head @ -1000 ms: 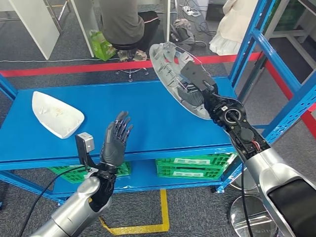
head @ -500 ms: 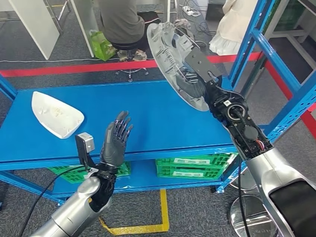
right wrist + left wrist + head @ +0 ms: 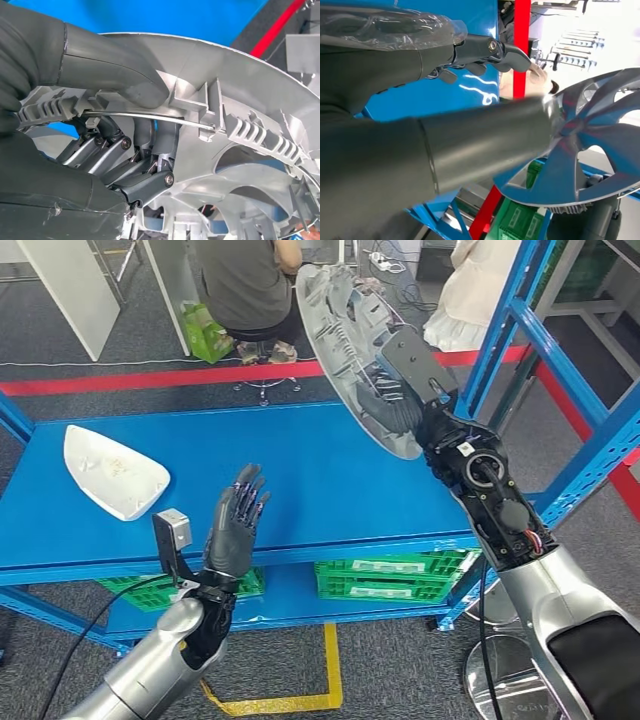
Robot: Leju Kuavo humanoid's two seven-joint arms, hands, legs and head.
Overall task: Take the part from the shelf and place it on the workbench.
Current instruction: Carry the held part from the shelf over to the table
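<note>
A round silver wheel cover (image 3: 343, 345) is tilted up on edge above the right end of the blue shelf (image 3: 317, 480). My right hand (image 3: 392, 405) grips its rim, thumb on the ribbed back and fingers through a spoke gap (image 3: 124, 165). The wheel cover's shiny spoked front (image 3: 584, 145) faces the left wrist camera. My left hand (image 3: 234, 525) is open, fingers spread and upright, over the shelf's front edge, well left of the cover. A white curved part (image 3: 113, 472) lies at the shelf's left end.
Blue uprights (image 3: 521, 350) frame the shelf on the right. Green crates (image 3: 385, 578) sit on the lower level. A seated person (image 3: 241, 285) is behind the shelf, beyond a red floor line (image 3: 151, 378). A yellow floor mark (image 3: 302, 700) lies in front.
My right hand has lifted the wheel cover higher off the shelf and tipped it more upright. The left hand has stayed still.
</note>
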